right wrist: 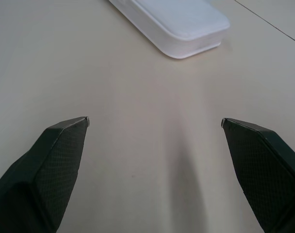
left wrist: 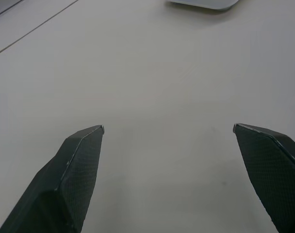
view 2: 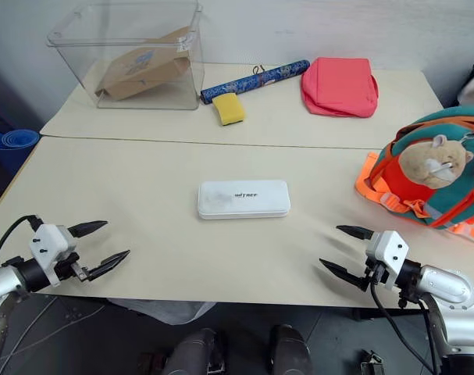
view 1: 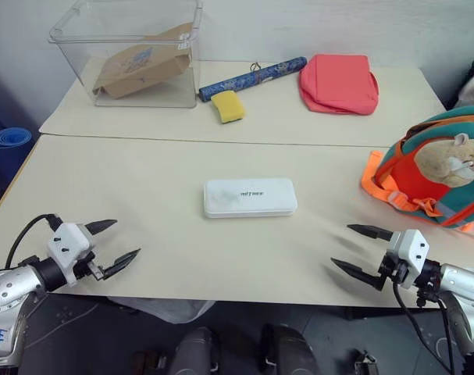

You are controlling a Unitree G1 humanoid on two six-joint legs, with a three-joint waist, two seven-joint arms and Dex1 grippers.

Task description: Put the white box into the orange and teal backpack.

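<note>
The flat white plastic box (view 1: 250, 197) with rounded corners lies mid-table (view 1: 143, 180), untouched. The rounded orange and teal backpack (view 1: 440, 168) with its plush hamster sits at the table's right edge, well apart from it. The left gripper (view 1: 112, 245) and right gripper (view 1: 360, 250) hover at the near edge, fingers spread wide, both empty.
</note>
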